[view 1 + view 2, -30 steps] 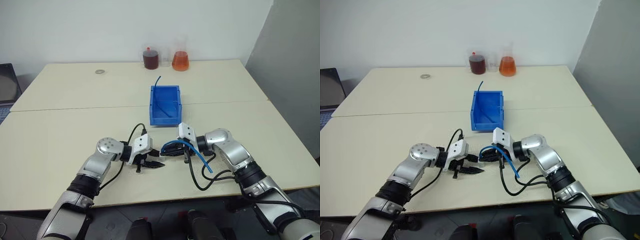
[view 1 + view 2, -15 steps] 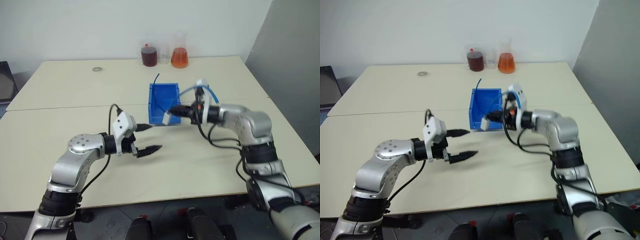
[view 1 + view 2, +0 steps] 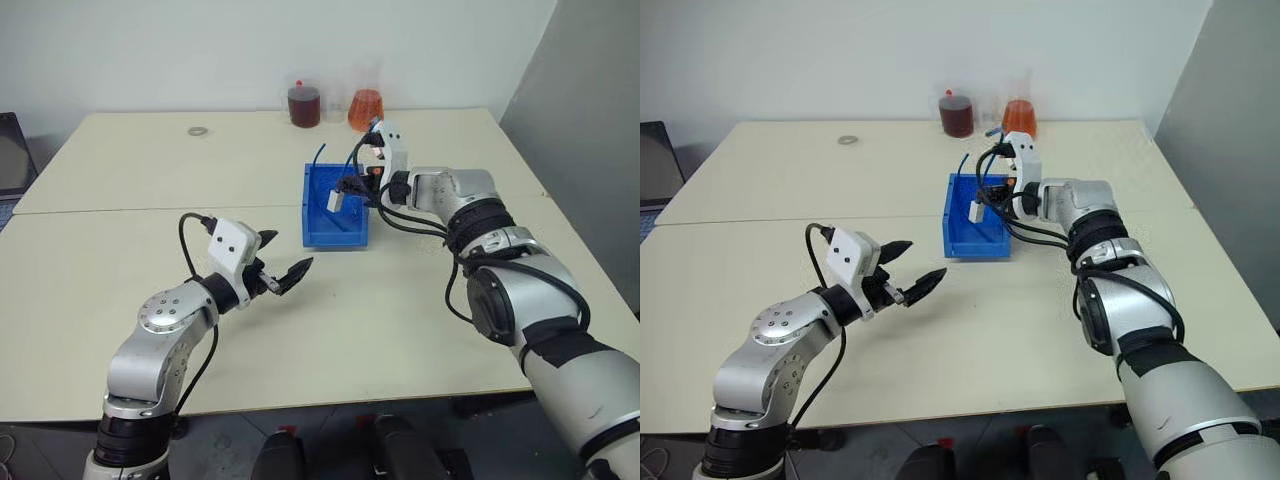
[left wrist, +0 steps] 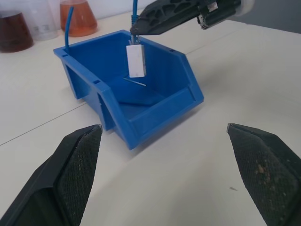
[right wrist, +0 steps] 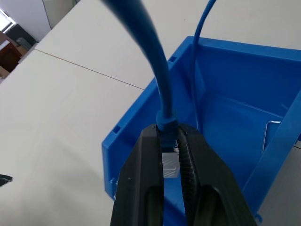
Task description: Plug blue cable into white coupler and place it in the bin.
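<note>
Right gripper (image 4: 141, 26): fingers pinching the plug end of the thin light-blue cable (image 5: 157, 77).
Coupler: small white plastic block (image 4: 135, 60) hangs from that plug, above the bright blue plastic bin (image 4: 160, 101).
Left gripper (image 3: 281, 262): fingers spread wide, empty, near the bin's front.

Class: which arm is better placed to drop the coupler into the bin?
The right: its claw holds the blue cable with the white coupler hanging over the bin. The left claw is open, off to the side.
</note>
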You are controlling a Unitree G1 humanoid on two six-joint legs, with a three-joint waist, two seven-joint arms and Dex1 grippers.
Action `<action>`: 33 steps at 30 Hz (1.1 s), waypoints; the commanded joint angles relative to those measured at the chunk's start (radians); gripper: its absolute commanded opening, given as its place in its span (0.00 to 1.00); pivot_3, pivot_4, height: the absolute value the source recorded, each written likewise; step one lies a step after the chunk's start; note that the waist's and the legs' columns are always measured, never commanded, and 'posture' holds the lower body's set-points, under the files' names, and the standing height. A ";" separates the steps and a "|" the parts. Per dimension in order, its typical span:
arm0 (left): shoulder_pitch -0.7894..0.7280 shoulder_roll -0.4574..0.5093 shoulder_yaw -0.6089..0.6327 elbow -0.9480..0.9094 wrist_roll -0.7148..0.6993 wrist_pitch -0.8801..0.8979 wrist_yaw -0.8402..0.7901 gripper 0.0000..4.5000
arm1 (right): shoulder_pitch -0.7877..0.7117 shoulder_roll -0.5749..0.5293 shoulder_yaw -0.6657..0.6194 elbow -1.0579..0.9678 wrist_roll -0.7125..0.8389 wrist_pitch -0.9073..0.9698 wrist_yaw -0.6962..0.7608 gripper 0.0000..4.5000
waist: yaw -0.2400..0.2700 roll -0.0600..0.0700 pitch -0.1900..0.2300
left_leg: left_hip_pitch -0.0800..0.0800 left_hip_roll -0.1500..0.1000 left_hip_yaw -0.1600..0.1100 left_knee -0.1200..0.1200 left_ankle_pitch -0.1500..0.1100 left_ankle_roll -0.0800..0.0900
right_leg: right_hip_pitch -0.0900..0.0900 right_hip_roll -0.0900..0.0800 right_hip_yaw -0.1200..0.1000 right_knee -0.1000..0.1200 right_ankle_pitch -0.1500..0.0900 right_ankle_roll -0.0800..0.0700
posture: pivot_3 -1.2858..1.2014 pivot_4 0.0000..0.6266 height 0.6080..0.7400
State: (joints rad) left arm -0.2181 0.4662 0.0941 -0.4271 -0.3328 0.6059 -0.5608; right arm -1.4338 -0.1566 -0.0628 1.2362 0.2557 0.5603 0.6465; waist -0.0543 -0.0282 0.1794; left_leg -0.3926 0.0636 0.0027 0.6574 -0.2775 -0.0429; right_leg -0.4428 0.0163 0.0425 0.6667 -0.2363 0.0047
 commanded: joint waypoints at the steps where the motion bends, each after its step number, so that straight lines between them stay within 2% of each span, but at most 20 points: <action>1: 0.010 0.001 0.014 -0.058 -0.011 -0.013 0.020 1.00 | -0.070 -0.001 -0.043 0.021 -0.009 -0.062 -0.019 0.36 | 0.003 0.000 0.000 | -0.002 0.000 0.000 0.001 0.000 0.000 | -0.001 0.000 0.000 0.000 0.000 0.000 | 0.52 0.24 1.00; 6: 0.012 -0.004 -0.002 -0.062 -0.018 -0.008 0.033 1.00 | -0.080 -0.004 -0.065 0.040 -0.026 -0.100 -0.037 0.59 | 0.006 0.000 0.000 | -0.005 -0.001 0.000 0.001 0.000 0.000 | -0.003 -0.002 -0.001 -0.002 0.001 0.000 | 0.52 0.24 1.00; 12: -0.015 -0.005 -0.021 -0.041 -0.022 -0.013 0.031 1.00 | -0.078 -0.023 -0.083 0.035 -0.047 -0.151 -0.071 0.90 | 0.007 0.000 0.000 | -0.005 -0.001 0.000 0.001 0.000 0.000 | -0.003 -0.002 -0.001 -0.002 0.002 0.002 | 0.52 0.24 1.00; 13: -0.018 -0.004 -0.020 -0.038 -0.023 -0.007 0.033 1.00 | -0.074 -0.032 -0.081 0.029 -0.052 -0.158 -0.063 0.94 | 0.007 0.000 0.000 | -0.005 -0.001 0.000 0.001 0.000 0.000 | -0.003 -0.002 -0.002 -0.002 0.002 0.002 | 0.52 0.24 1.00; 18: -0.035 -0.021 0.014 -0.034 -0.034 0.049 0.095 1.00 | 0.011 -0.088 -0.062 -0.114 -0.053 -0.121 0.024 0.94 | 0.014 0.000 0.000 | -0.005 -0.001 0.000 0.003 0.000 0.000 | -0.002 -0.002 -0.002 -0.002 0.002 0.003 | 0.52 0.24 1.00; 22: -0.017 -0.024 0.037 -0.030 -0.013 0.036 0.136 1.00 | 0.286 -0.104 -0.068 -0.648 0.022 0.051 -0.011 0.94 | 0.023 -0.001 -0.001 | -0.005 0.000 -0.002 0.004 0.000 0.000 | -0.001 -0.002 -0.002 -0.002 0.002 0.004 | 0.52 0.24 1.00; 26: 0.014 -0.052 0.079 -0.032 0.008 0.007 0.207 1.00 | 0.676 -0.113 -0.035 -1.216 -0.017 0.111 -0.142 0.94 | 0.028 0.000 -0.001 | -0.006 0.000 -0.003 0.003 0.000 0.000 | -0.001 -0.002 -0.001 -0.002 0.002 0.004 | 0.52 0.24 1.00; 28: 0.032 -0.059 0.101 -0.031 0.018 -0.003 0.235 1.00 | 0.809 -0.119 -0.008 -1.380 -0.042 0.108 -0.183 0.94 | 0.028 0.001 -0.001 | -0.008 -0.001 -0.003 0.003 0.000 0.000 | -0.002 -0.002 -0.001 -0.001 0.002 0.004 | 0.52 0.24 1.00; 30: 0.068 -0.082 0.146 -0.028 0.017 -0.011 0.272 1.00 | 1.014 -0.113 0.009 -1.558 -0.088 0.095 -0.251 0.94 | 0.028 0.000 -0.002 | -0.008 -0.002 -0.001 0.003 0.000 -0.001 | -0.003 -0.002 -0.001 -0.001 0.003 0.005 | 0.52 0.24 1.00; 33: 0.133 -0.093 0.171 -0.020 0.017 -0.033 0.277 1.00 | 1.208 -0.078 0.027 -1.702 -0.139 0.079 -0.351 0.94 | 0.022 0.000 -0.003 | -0.003 -0.002 -0.001 0.003 0.000 -0.001 | 0.001 -0.002 -0.001 -0.002 0.001 0.008 | 0.52 0.24 1.00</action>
State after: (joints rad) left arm -0.1178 0.3765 0.2399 -0.4257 -0.3164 0.6066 -0.2904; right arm -0.2828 -0.2514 -0.0427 -0.3493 0.1564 0.6654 0.3706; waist -0.0324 -0.0285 0.1767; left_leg -0.3954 0.0620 0.0020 0.6608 -0.2777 -0.0437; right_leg -0.4416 0.0147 0.0420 0.6645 -0.2362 0.0149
